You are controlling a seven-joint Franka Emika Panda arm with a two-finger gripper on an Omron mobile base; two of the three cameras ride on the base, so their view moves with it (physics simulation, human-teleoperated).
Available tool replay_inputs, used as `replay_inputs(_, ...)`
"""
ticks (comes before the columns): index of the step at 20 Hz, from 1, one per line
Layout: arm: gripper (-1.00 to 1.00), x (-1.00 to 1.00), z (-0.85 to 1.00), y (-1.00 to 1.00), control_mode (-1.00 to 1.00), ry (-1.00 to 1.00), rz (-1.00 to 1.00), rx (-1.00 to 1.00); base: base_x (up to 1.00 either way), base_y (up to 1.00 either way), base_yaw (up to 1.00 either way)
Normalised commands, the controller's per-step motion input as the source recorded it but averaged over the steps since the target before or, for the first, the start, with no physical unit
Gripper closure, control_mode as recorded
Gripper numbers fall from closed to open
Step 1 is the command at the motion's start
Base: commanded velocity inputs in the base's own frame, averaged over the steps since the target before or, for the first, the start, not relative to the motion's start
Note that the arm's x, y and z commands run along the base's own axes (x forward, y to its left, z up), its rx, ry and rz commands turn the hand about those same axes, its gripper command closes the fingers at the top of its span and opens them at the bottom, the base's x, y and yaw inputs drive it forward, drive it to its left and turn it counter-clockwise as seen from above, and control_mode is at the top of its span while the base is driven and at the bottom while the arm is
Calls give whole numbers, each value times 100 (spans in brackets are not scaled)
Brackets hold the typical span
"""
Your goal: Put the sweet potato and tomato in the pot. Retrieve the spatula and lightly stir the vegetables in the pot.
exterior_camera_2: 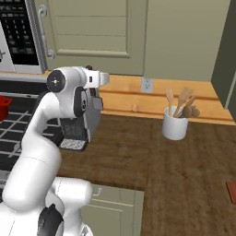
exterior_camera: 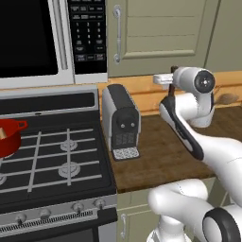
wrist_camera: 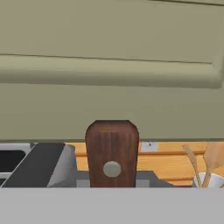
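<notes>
Jaws clamped on the spatula [wrist_camera: 112, 153] – dark brown handle end at lower centre of the hand view, red pot [exterior_camera: 9, 137] at far left on the stove [exterior_camera: 52, 160], coffee machine [exterior_camera: 121, 122] on the bench [exterior_camera_2: 152, 156]

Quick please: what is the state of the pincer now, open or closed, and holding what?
Pincer: closed on the spatula, its dark brown handle end up.

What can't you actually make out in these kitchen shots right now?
- Spatula: the hand view shows just its brown handle end; the blade is cut off by the bottom edge.
- Pot: cropped by the left edge in the left base view; a pale bit shows at its rim, otherwise its contents are hidden.
- Gripper: small and partly behind the wrist in the left base view.
- Utensils in the white holder: lower ends hidden inside it.
</notes>
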Motion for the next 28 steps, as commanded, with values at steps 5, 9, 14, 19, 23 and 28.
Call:
replay_inputs(5, 100, -1, 5, -11, -100, 1, 5, -24, 0, 0, 0)
replay_inputs(9, 100, 0, 0, 0, 100, 0, 0, 0, -25, 41, 0)
replay_inputs(14, 100, 0, 0, 0, 100, 0, 0, 0, -25, 100, 0)
replay_inputs(19, 100, 0, 0, 0, 100, 0, 0, 0, -22, 100, 0)
replay_inputs(23, 100, 0, 0, 0, 100, 0, 0, 0, -26, 100, 0)
replay_inputs(28, 100, 0, 0, 0, 100, 0, 0, 0, -18, 99, 0)
